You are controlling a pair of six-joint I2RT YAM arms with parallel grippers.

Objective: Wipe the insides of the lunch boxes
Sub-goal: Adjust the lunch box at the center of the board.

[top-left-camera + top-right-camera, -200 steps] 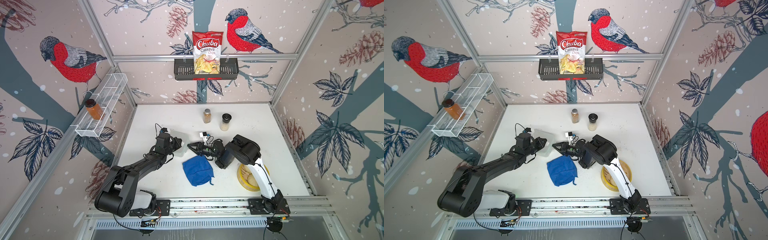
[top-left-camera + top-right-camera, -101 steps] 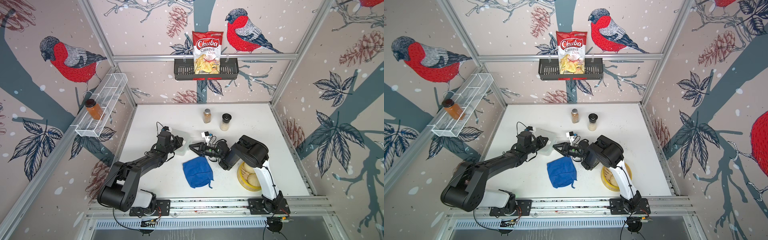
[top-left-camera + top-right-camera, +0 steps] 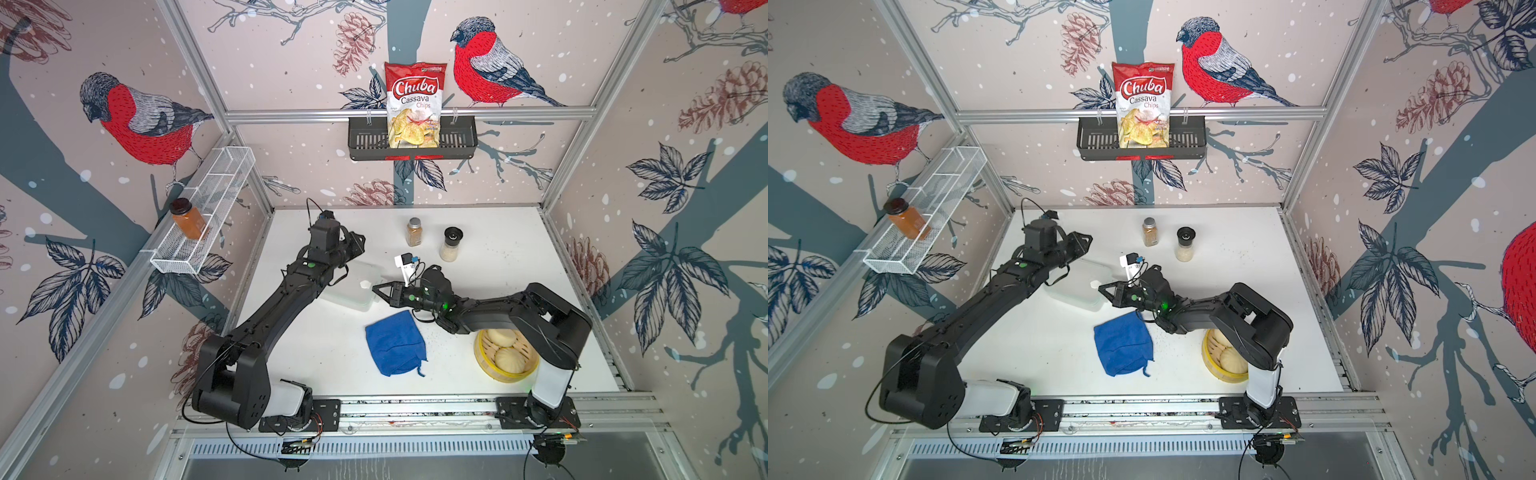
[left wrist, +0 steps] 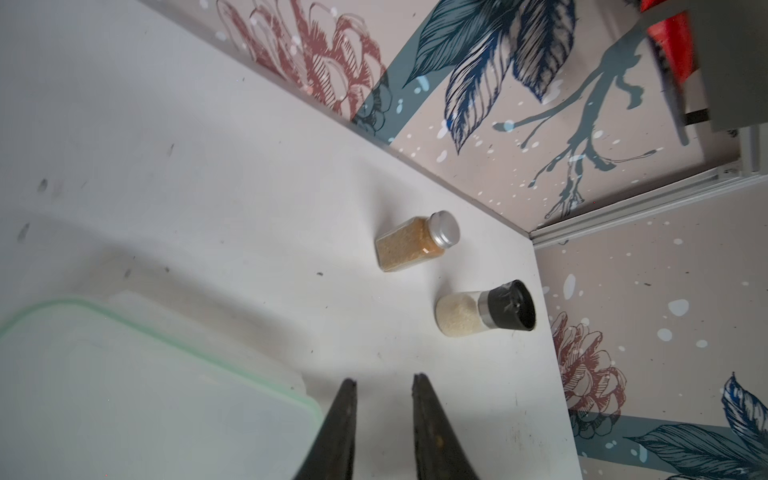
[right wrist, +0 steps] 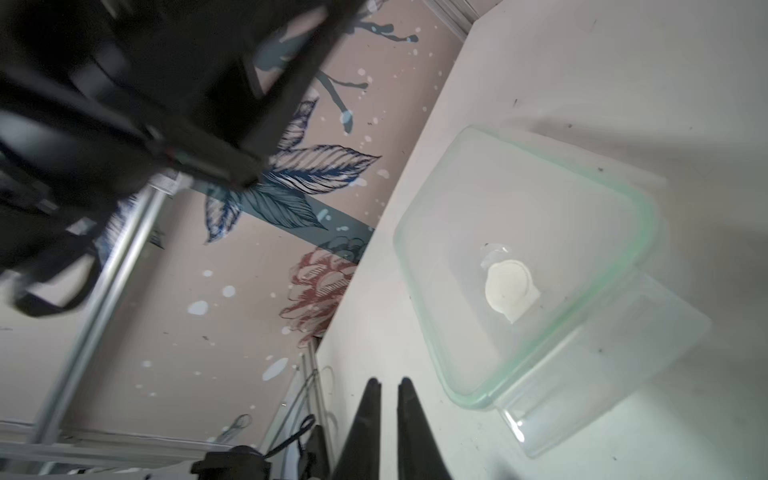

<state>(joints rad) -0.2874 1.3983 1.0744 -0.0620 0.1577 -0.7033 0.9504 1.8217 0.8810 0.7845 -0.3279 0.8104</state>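
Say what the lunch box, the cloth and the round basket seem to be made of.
Lunch box: clear, glossy plastic, table showing through; pale green rim perhaps rubbery. Cloth: soft blue fabric, creased. Basket: probably bamboo, matte yellow band.

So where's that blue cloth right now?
In both top views the blue cloth lies on the table, in front of the lunch boxes, with the bamboo steamer to the robot's right of it.

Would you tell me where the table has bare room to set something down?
Bare: the far corner right of the grinder, and the near patch between left arm and blue cloth. Crowded: the middle, around the lunch boxes, left tool and right tool.
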